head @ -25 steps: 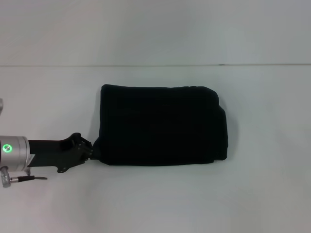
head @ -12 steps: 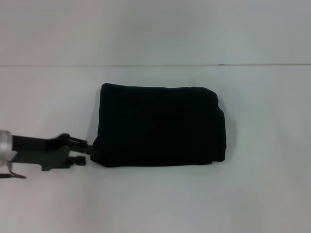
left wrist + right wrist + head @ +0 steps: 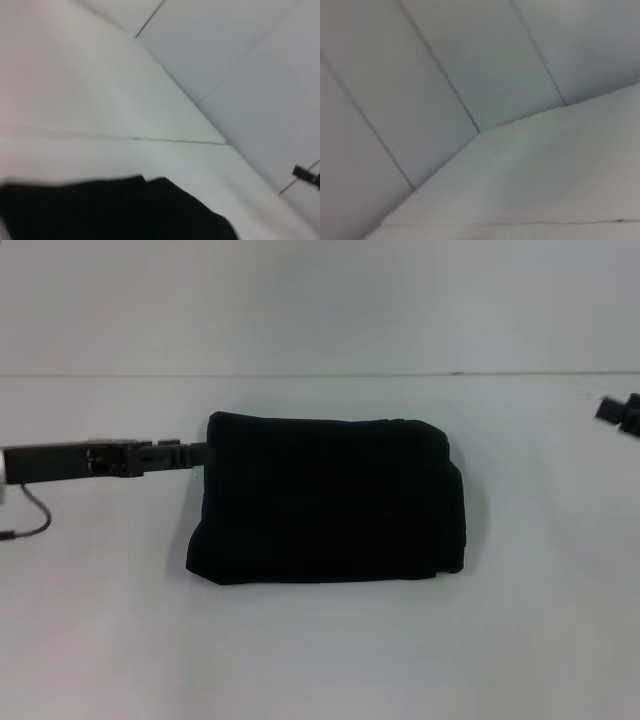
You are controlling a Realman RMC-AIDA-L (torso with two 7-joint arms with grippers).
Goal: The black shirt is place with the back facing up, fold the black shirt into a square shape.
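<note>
Left gripper (image 3: 195,453) extended level above the white table (image 3: 320,660), tip at the far left corner of the black shirt (image 3: 330,500); contact with the fabric edge not confirmable. Finger state: cannot tell, the tip being too dark against the cloth to read. Right gripper (image 3: 622,412) only partly in view, well apart from the shirt on its right side, moving; finger state likewise cannot tell. Shirt located mid-table, already folded into a compact, thick, roughly rectangular bundle, wider than deep. Plain black surface uppermost, no lettering visible, corners rounded, a layered step showing along the right edge. Near left corner bulging slightly outward; remaining edges fairly straight. Left wrist view confirming only a dark cloth edge (image 3: 120,210) below the camera, own fingers not shown. Handling judged as follows: soft, limp, light, non-fragile, not slippery, but prone to sagging and to layers sliding apart if lifted by one ply. Best hold judged at a corner or folded edge, pinching all layers together, with the opposite corner supported for any further fold toward a squarer outline.
</note>
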